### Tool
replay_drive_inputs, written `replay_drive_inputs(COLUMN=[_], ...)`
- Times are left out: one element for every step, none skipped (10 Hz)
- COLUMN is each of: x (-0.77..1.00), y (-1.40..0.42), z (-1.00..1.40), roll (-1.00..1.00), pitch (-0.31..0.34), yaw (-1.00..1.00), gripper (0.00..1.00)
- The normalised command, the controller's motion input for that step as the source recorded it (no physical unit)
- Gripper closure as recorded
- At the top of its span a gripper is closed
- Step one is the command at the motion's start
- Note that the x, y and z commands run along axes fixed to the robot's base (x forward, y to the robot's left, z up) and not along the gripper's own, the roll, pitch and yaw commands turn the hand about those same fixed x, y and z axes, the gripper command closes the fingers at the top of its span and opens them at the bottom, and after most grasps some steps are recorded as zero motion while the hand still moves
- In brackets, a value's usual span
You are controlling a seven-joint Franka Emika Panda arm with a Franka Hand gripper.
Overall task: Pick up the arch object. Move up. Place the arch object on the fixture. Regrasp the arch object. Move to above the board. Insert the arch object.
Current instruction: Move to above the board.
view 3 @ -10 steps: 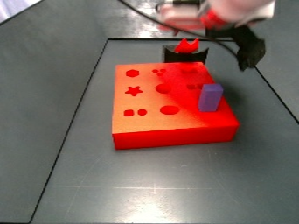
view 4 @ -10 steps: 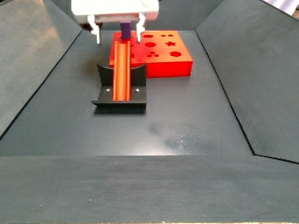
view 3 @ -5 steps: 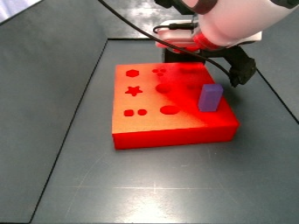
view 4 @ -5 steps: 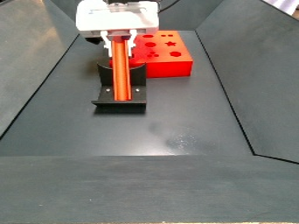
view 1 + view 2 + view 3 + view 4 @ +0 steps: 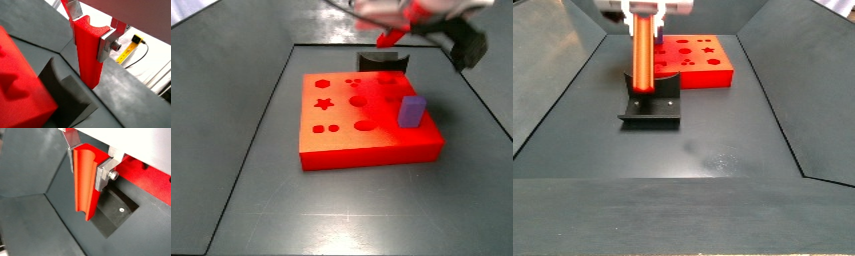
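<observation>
1. Right now the arch object hangs at a slant in the gripper, long axis well off vertical; both wrist views show the silver plates clamped on its upper part, one plate on each flank. So the gripper is closed on the bar.
2. In a side view the arch object shows as a tall orange-red bar whose lower end sits at or just above the fixture. I cannot tell from this view whether it touches the scoop or hangs clear.
3. In a wrist view the bar's lower tip is over the dark fixture, and the red board lies just beyond.
4. My read: the regrasp is done or nearly so, and the step in hand is the carry to above the board.
5. To do it well, I want the bar's end clear of the fixture's upright before any sideways travel, so lift straight first, then translate.
6. Keep the grip firm; a long bar held near one end can swing or twist between flat pads, which would spoil alignment with the arch cut-out.
7. In a side view the purple block stands on the board near its edge; I would route the bar's low end wide of it.
8. The gripper is blurred in that view, so I trust the wrist views for pose.
</observation>
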Motion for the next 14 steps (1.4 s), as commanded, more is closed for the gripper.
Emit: replay_drive_inputs(x=[0.00, 0.00, -0.01, -0.01, -0.01, -0.02, -0.02, -0.01, -0.01, 0.01, 0.02, 0.03, 0.03, 0.03], y=[-0.07, -0.06, -0.06, -0.06, -0.05, -0.05, -0.05, -0.05, -0.05, -0.05, -0.05, -0.04, -0.04, -0.03], z=[1.00, 1.00, 1.00, 1.00, 1.00, 1.00, 1.00, 1.00, 1.00, 1.00, 0.80, 0.57, 0.45, 0.22], roll=[-0.01, -0.01, 0.00, 0.00, 0.00, 0.00, -0.01, -0.02, -0.02, -0.02, -0.02, -0.01, -0.01, -0.02], pitch=[-0.107, -0.038, 0.013, 0.063, 0.111, 0.153, 0.192, 0.212, 0.218, 0.224, 0.218, 0.199, 0.184, 0.146], yaw=[-0.23, -0.24, -0.22, -0.19, -0.15, -0.11, -0.05, 0.01, 0.03, 0.07, 0.11, 0.15, 0.16, 0.17], gripper=[1.00, 1.00, 1.00, 1.00, 1.00, 1.00, 1.00, 1.00, 1.00, 1.00, 1.00, 1.00, 1.00, 1.00])
